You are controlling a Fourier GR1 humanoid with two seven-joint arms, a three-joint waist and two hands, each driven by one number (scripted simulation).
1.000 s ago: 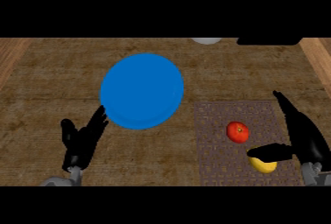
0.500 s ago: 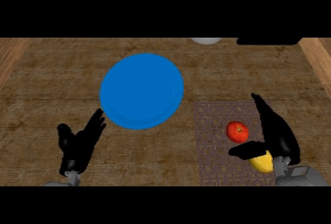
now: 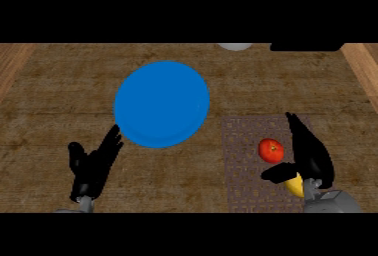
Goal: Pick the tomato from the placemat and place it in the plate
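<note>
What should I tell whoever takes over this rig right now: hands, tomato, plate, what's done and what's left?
Left hand: open, resting at lower left, holding nothing.
Right hand: open, fingers straight, just right of the tomato, thumb out below it; not closed on it.
Tomato: on the placemat; a yellow item lies near it, partly under the hand.
Plate: blue, left of the placemat.
Done: nothing picked yet.
Left: grasp the tomato, carry it left to the plate, release.

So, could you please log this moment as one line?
right hand open beside tomato | tomato on placemat | plate without tomato | left hand open at lower left
</note>
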